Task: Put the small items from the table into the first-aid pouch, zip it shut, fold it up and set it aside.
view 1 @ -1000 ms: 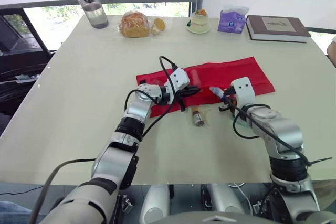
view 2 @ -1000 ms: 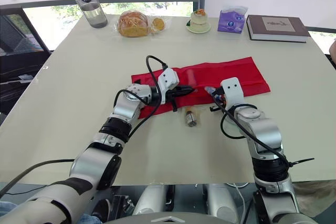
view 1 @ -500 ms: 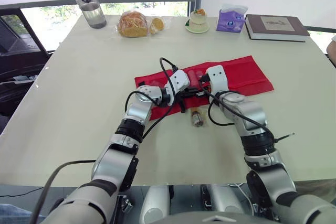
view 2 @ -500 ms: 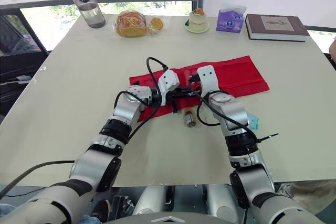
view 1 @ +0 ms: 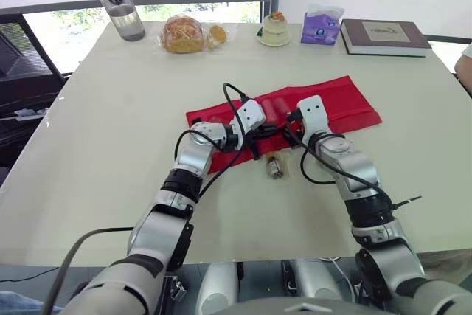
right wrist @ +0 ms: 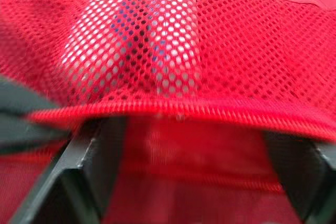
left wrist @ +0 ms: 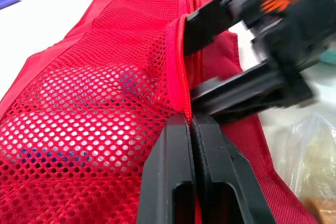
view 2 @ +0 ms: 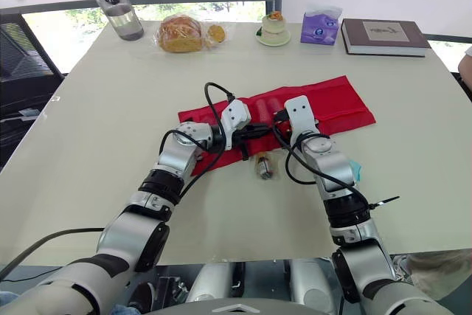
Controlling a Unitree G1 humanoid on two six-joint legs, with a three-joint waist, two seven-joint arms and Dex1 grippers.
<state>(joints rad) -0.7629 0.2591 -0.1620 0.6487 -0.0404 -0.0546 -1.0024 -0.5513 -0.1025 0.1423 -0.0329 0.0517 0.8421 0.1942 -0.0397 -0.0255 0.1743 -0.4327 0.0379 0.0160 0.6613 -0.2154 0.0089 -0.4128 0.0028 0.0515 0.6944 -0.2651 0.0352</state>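
The right gripper, held a little off to the right earlier, is now being pressed to the mouth of the red first-aid pouch lying mid-table, just beside the left gripper; a drop into the pocket is judged to be under way or just done. In the left wrist view the mesh lip is being pinched between fully closed fingers; in the right wrist view the right fingers are being held wide apart, nothing gripped, a blue-and-white item being seen through the mesh. A wrapped item and a teal packet are being left on the table
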